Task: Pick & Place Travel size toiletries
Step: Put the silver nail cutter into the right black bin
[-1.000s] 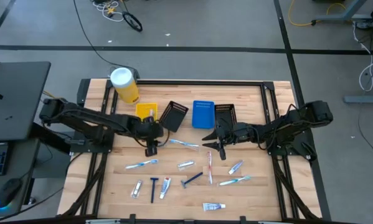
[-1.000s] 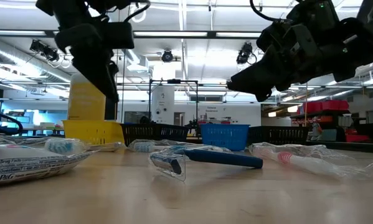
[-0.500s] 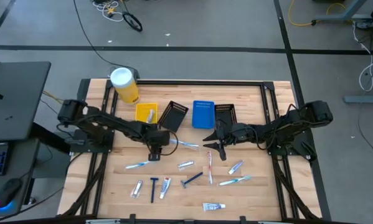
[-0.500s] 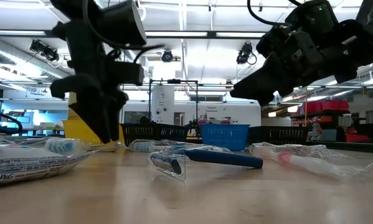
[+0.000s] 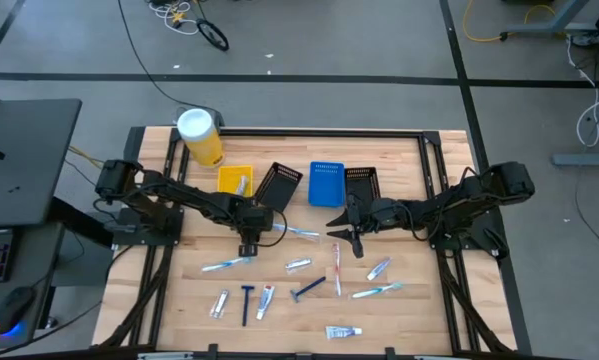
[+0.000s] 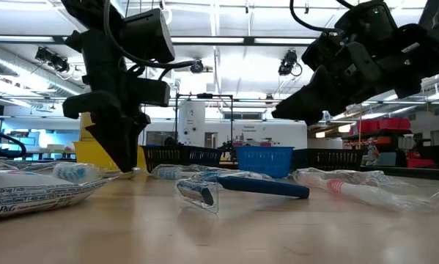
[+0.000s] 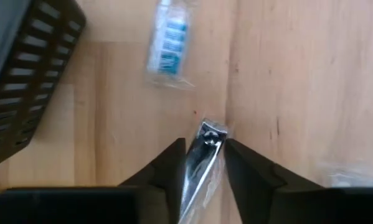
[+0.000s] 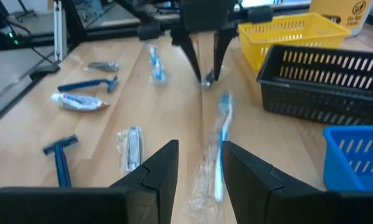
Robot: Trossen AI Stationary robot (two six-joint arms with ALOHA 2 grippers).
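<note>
My left gripper (image 5: 247, 247) is open and points down at the table, near the black bin (image 5: 279, 185). A small silver item in clear wrap (image 7: 208, 140) lies between its fingers, its far end past their tips. My right gripper (image 5: 344, 238) is open and hangs above the table near a clear-wrapped toothbrush (image 5: 297, 231). More toiletries lie flat on the wood toward the near edge: toothbrushes (image 5: 227, 264), dark blue razors (image 5: 247, 303), small tubes (image 5: 343, 332) and a red-white brush (image 5: 336, 270). My left gripper has one finger (image 7: 174, 171) on each side of the wrapped silver item (image 7: 198, 168), coming from above with the fingers along its length. The item lies flat on the table. I cannot tell whether the fingers touch the wrap.
Along the far side stand a yellow bin (image 5: 235, 180) with an item in it, a tilted black bin, a blue bin (image 5: 326, 183) and another black bin (image 5: 362, 182). A yellow canister with a white lid (image 5: 200, 136) stands at the far left corner.
My left arm has reached out, carrying its gripper a little toward the near edge and down until the fingertips are at the table around the silver item. My right arm has lowered its gripper slightly.
</note>
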